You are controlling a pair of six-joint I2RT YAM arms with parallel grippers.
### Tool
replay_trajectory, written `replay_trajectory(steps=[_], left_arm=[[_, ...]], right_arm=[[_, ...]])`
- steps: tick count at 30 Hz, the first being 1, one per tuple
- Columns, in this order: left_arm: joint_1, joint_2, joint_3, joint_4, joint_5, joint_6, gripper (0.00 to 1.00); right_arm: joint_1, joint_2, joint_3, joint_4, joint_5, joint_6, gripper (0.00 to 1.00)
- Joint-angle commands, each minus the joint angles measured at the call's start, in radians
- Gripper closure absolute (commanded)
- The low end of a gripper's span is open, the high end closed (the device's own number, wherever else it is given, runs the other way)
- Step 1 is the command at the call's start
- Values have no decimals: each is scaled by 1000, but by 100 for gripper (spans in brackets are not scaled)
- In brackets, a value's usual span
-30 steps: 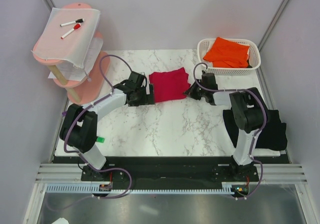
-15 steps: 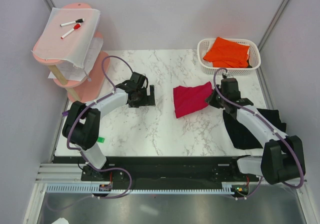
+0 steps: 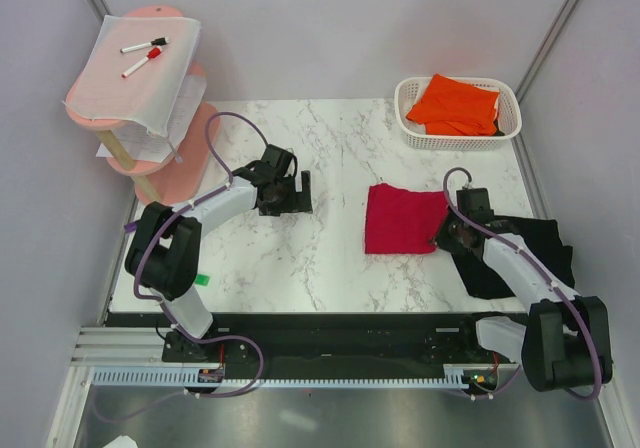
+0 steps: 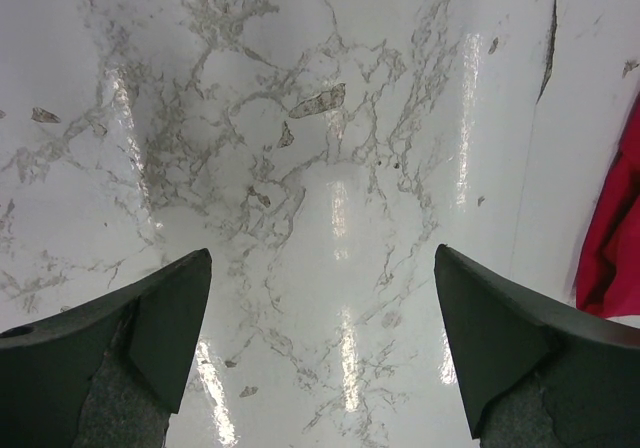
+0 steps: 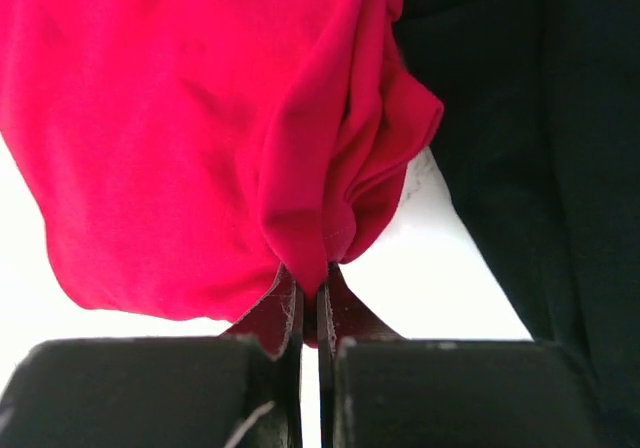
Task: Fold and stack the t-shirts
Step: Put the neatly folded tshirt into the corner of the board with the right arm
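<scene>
The folded crimson red t-shirt (image 3: 404, 219) lies on the marble table right of centre. My right gripper (image 3: 442, 236) is shut on its right edge; the wrist view shows the red fabric (image 5: 200, 118) pinched between the jaws. The black t-shirt (image 3: 525, 258) lies at the table's right edge, just beside the red one, and shows in the right wrist view (image 5: 540, 148). The orange t-shirt (image 3: 455, 104) lies in the white basket (image 3: 507, 133). My left gripper (image 3: 300, 193) is open and empty over bare table at centre left; a sliver of red shirt (image 4: 612, 238) shows at its view's right edge.
A pink tiered stand (image 3: 185, 158) at the back left carries a white sheet (image 3: 140, 78) with marker pens. A small green tag (image 3: 201, 279) lies near the left arm's base. Grey walls close in both sides.
My right gripper has dragged the red t-shirt from the back centre of the table rightward and toward the front, up to the black t-shirt. My left gripper was already open and stayed put.
</scene>
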Motion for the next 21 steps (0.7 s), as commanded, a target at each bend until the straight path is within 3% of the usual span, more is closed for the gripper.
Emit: replay_trajectory(steps=[1, 4, 7, 8, 14, 15, 21], left_arm=[[-6, -16, 25, 20, 18, 29, 1], [-6, -20, 21, 20, 14, 29, 1], [-6, -22, 16, 20, 14, 29, 1], [-6, -22, 16, 20, 23, 27, 1], [-87, -11, 48, 102, 139, 23, 1], [-107, -5, 65, 113, 144, 21, 1], [-277, 128, 257, 141, 192, 3, 1]], right_arm=[[2, 59, -31, 41, -76, 5, 100], [3, 86, -43, 52, -81, 2, 100], [3, 86, -49, 51, -110, -12, 88], [2, 73, -48, 49, -120, -15, 65], [3, -80, -20, -9, -93, -24, 7], [5, -102, -11, -20, -79, -25, 2], [3, -202, 104, -123, 141, -67, 2]])
